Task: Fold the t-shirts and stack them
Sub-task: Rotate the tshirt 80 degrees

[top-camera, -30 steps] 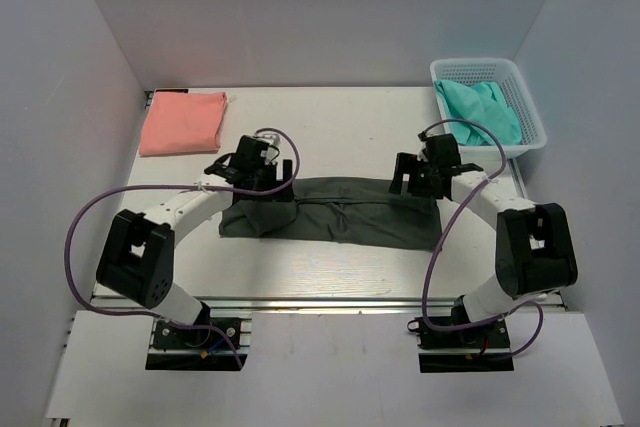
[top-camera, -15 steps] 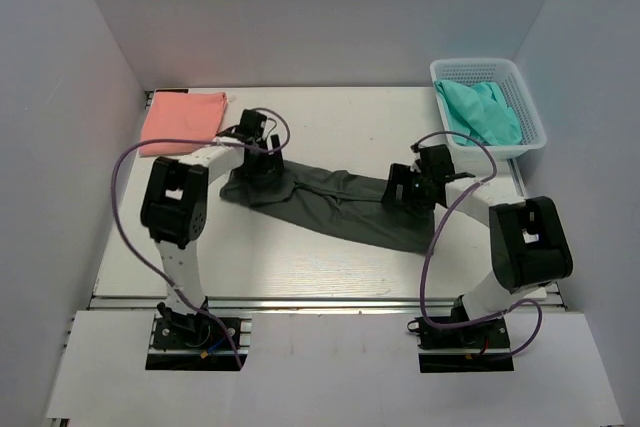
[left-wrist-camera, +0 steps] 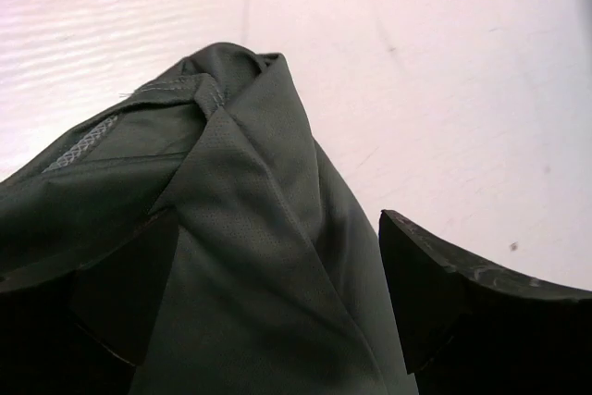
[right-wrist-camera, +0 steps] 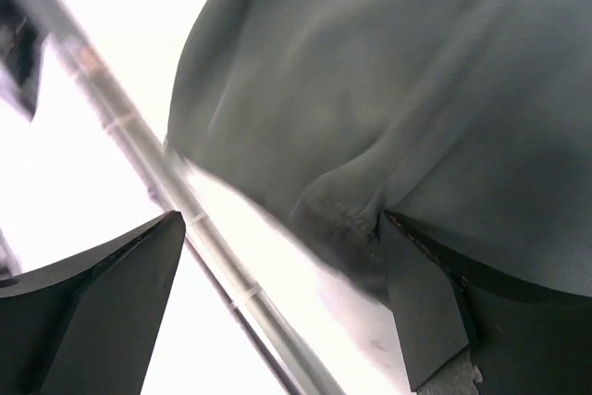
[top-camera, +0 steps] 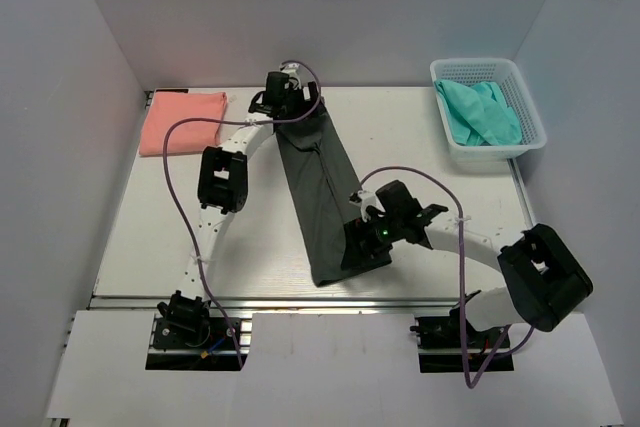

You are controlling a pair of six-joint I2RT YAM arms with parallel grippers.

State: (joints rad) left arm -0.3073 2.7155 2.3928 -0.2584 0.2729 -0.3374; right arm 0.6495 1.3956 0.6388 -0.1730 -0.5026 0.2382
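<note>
Across the white counter [top-camera: 420, 147], a dark charcoal grey fabric t-shirt [top-camera: 318, 192] lies folded into a long narrow strip, running slantwise from the far middle down to the near edge. At its far end sits the left tool [top-camera: 285, 99], jaws wide, with a bunched, stitched corner of the cloth lying between its black fingers [left-wrist-camera: 462, 312]; no pinch on the cloth can be made out. At the near end the right tool [top-camera: 372, 239] hangs over the strip's right edge, likewise spread wide, the grey fabric filling the space beyond its fingers. A salmon pink folded t-shirt [top-camera: 183, 122] rests flat at the far left corner, well apart from the grey one. Crumpled teal green t-shirts [top-camera: 480, 112] fill a white plastic lattice basket [top-camera: 490, 152] at the far right corner.
</note>
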